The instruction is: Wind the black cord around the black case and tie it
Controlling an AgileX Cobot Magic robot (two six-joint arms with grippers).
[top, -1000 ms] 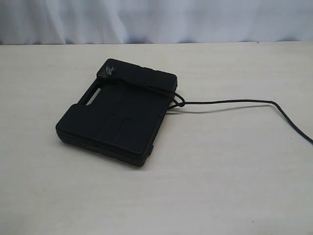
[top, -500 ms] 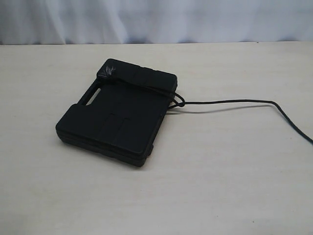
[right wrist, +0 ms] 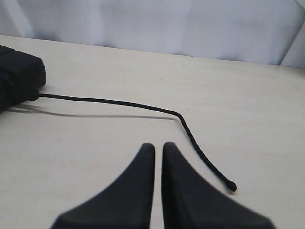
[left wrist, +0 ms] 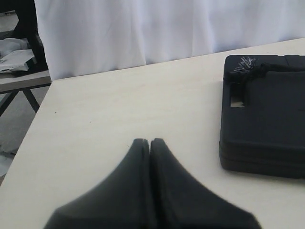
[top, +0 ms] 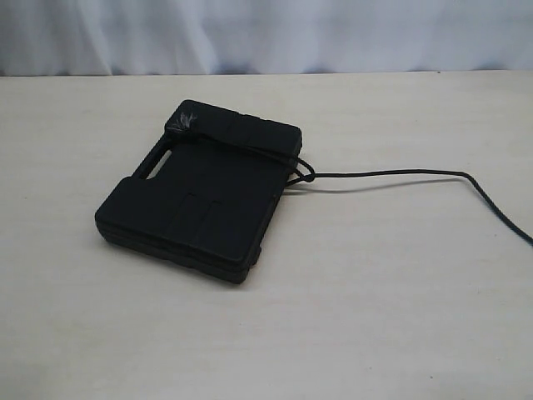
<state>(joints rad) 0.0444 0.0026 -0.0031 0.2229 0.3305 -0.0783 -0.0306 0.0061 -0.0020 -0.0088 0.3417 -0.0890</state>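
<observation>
Exterior view: nothing's budged; black cord [top: 391, 172] looks tied round black case [top: 200, 200]; left pincer [left wrist: 150, 141] and right pincer [right wrist: 158, 146] closed, empty.

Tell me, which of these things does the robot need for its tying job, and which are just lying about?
Needed: black case; black cord, looped at the case's side, its tail trailing across the table.
Just there: white curtain; side bench with pale clutter, beyond the table's edge.
</observation>
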